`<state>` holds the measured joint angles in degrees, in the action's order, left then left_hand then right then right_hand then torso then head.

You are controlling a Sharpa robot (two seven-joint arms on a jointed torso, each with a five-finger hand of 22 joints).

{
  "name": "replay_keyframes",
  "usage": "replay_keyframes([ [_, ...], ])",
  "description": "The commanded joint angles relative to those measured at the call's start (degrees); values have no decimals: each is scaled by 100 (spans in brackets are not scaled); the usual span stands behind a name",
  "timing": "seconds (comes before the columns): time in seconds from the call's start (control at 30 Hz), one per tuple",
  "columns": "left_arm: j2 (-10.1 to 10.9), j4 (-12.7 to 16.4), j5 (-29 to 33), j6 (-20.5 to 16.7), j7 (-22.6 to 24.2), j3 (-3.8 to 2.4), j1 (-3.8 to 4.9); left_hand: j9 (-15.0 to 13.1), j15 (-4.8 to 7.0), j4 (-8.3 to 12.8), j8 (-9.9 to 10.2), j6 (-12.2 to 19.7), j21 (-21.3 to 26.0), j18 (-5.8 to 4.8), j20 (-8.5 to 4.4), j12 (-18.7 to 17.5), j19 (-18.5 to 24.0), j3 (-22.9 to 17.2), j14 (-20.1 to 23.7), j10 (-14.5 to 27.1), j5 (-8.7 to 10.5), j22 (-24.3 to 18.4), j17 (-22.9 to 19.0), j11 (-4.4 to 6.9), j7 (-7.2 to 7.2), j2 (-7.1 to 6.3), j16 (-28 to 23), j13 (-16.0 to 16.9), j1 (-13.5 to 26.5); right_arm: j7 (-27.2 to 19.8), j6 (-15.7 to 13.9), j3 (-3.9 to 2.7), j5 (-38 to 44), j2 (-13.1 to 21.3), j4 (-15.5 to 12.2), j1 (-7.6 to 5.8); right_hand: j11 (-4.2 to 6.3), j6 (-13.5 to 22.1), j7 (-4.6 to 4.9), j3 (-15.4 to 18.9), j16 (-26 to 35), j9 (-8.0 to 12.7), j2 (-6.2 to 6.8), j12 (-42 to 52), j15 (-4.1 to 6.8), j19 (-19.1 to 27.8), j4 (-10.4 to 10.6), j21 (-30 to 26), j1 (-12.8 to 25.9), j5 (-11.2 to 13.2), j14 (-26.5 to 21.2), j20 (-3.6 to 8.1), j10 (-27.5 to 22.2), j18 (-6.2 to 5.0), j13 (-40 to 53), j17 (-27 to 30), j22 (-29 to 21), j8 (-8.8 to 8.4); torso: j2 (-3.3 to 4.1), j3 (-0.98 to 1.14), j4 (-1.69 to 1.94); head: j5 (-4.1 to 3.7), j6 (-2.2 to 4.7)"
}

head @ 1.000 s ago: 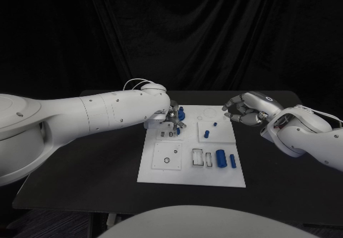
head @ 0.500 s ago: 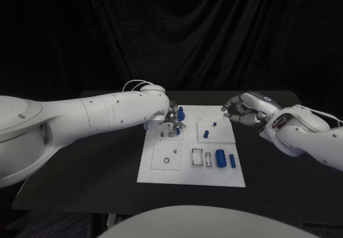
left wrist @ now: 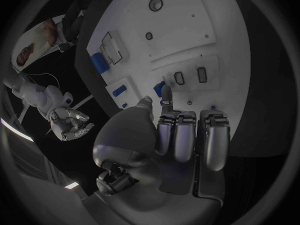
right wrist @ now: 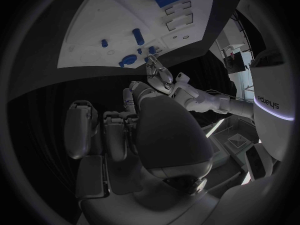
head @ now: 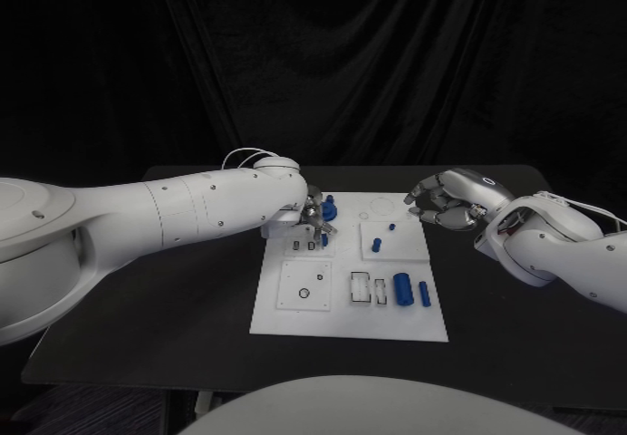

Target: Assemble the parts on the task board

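Note:
The white task board (head: 342,319) lies mid-table. My left hand (head: 311,220) hovers over its far left corner, and in the left wrist view thumb and fingertip (left wrist: 167,103) sit either side of a small blue part (left wrist: 159,90) just above two rectangular slots (left wrist: 179,77). A bigger blue part (head: 328,210) stands beside that hand. My right hand (head: 451,201) hangs over the board's far right corner, fingers curled in on nothing. Two small blue pegs (head: 376,244) sit in the far right panel. A thick blue cylinder (head: 402,288) and a thin one (head: 423,292) lie near the front.
The black table (head: 196,299) surrounds the board, with bare room to its left, right and front. Black curtains close the back. A square panel with a round hole (head: 304,293) sits front left on the board, with empty rectangular recesses (head: 360,287) beside it.
My left hand has held its place over the board's far left corner. The right hand has barely moved.

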<state>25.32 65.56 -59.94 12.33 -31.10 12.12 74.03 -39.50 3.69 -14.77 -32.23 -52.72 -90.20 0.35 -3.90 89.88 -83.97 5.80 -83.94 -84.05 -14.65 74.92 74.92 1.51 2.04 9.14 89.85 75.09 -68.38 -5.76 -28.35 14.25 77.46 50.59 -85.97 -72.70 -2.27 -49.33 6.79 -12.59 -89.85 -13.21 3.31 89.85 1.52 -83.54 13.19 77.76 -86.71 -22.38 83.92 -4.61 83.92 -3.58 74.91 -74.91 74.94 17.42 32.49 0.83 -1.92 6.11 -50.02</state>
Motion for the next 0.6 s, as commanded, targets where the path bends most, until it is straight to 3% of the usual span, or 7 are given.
replay_keyframes([
  [0.03, -1, -5, -13, -36, 19, -6, -16, -12, 48, 6, 23, -56, 20, -35, -50, 12, -603, -30, -606, -595, 7, 1508, 1508, 28, -1, -19, 15, 1491, -35, 127, 59, -5, 3, -4, 7, 17, -30, -1, 41, -32, -15, 6, -25, 15, -30, -2, -5, -19, -21, -29, 608, -26, 608, 61, 1509, -1509, 1114, 4, 0, -2, 6, -1, 2],
  [0.37, -7, -41, -13, -57, 79, -6, -20, -60, 63, -21, 34, -111, 20, -35, -65, 12, -603, -42, -606, -595, 75, 1508, 1508, 43, -12, -47, 15, 1491, -4, 158, 110, -5, 3, -6, 21, 22, -33, 1, 44, -33, -15, 7, -24, 15, -32, 1, -4, -26, -18, -31, 608, -27, 608, 59, 1509, -1509, 1112, 3, -6, -4, 3, 0, 2],
  [0.6, -35, -100, -13, -82, 144, -6, -24, -69, 67, -62, 150, -53, 20, -35, -74, 12, -603, -65, -606, -595, 121, 1508, 1508, 37, 5, -57, 15, 1491, 31, 196, 161, -5, 3, -8, 26, 22, -42, -10, 48, -37, -15, 7, -30, 15, -39, 2, 1, -27, -9, -34, 608, -32, 608, 59, 1509, -1509, 1111, 8, -6, -1, 3, 8, 2],
])
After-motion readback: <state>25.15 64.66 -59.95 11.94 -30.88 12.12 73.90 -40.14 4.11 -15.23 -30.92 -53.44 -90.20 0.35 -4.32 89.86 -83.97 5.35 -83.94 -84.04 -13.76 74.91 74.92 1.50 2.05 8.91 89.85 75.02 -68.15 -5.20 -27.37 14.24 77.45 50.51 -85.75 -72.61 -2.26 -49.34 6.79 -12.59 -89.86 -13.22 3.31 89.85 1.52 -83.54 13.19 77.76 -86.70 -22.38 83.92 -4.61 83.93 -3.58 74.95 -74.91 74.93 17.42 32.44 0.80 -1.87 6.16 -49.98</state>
